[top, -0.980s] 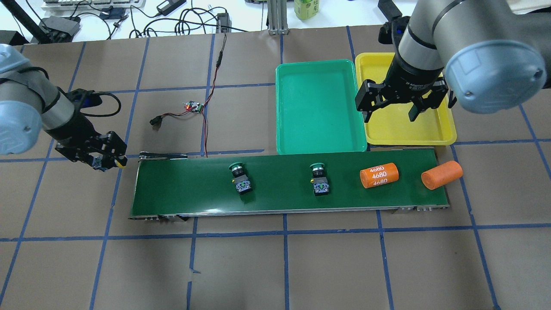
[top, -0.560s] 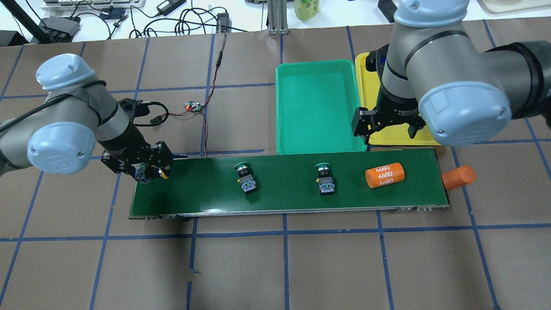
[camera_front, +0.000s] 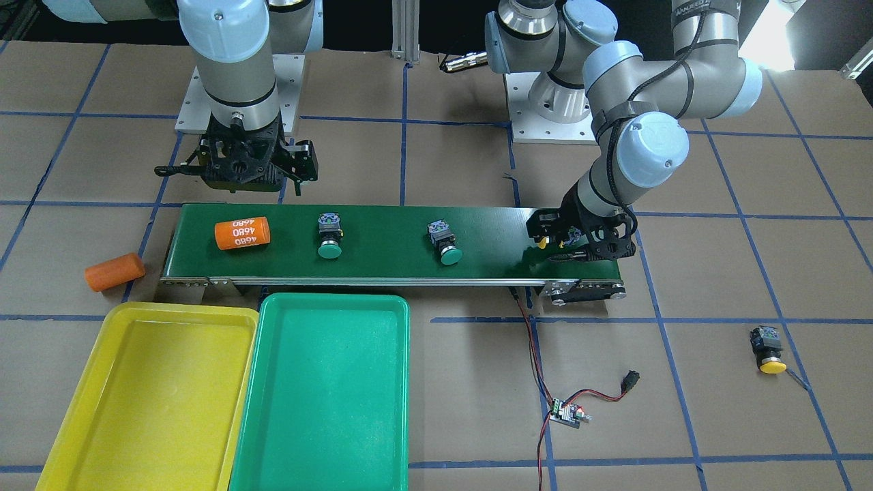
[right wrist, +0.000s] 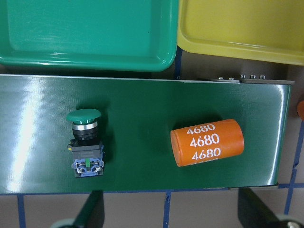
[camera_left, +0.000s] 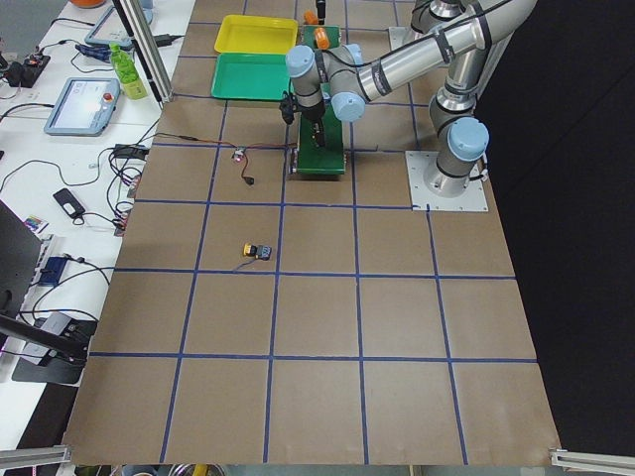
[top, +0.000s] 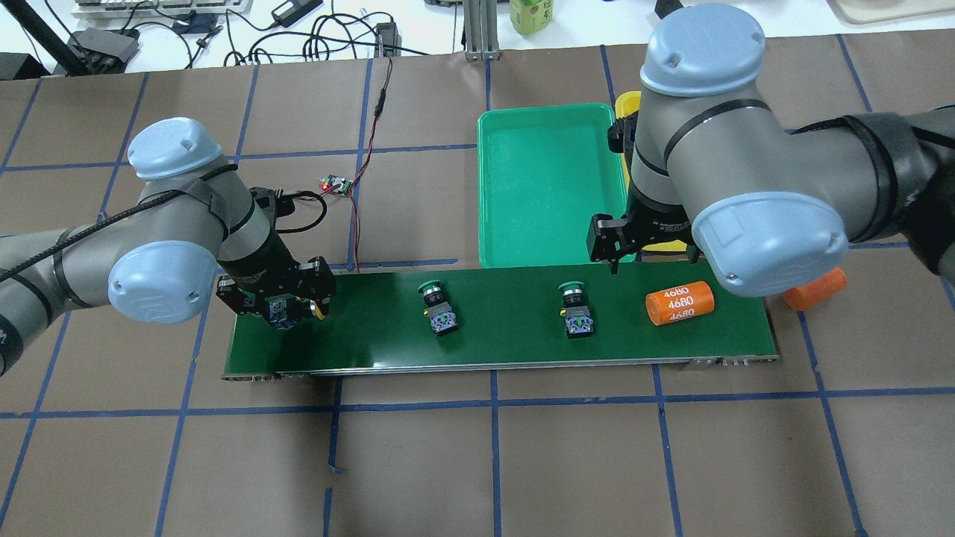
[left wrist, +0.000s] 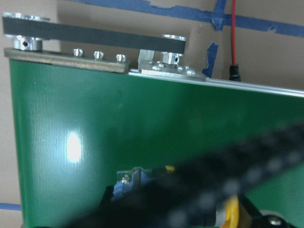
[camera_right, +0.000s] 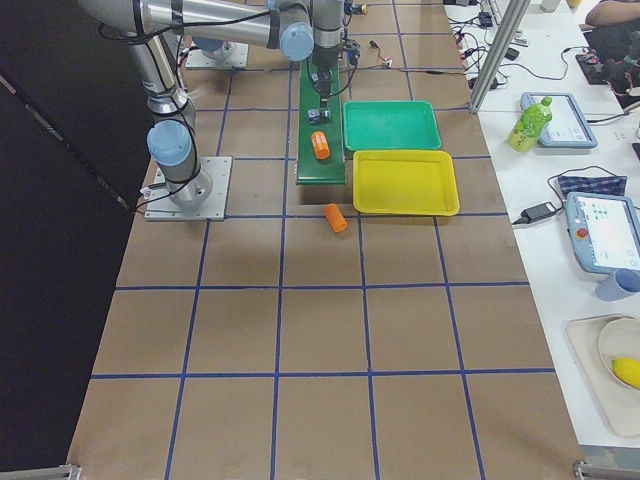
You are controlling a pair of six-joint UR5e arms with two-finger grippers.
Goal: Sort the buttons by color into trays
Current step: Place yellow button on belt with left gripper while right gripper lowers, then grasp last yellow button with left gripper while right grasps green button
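Note:
My left gripper is opening around a yellow button, just over the left end of the green conveyor belt. Two green buttons lie on the belt. My right gripper hangs open above the belt's far edge, with one green button below it in the right wrist view. Another yellow button lies on the table far beyond the belt's left end. The green tray and the yellow tray sit side by side behind the belt.
An orange cylinder marked 4680 lies on the belt near its right end. A plain orange cylinder lies on the table just off that end. A small circuit board with red wires sits behind the belt's left half.
My left arm carried the yellow button rightward to over the belt's left end. My right arm moved from above the yellow tray toward the belt. The belt's items drifted right; the plain cylinder left the belt.

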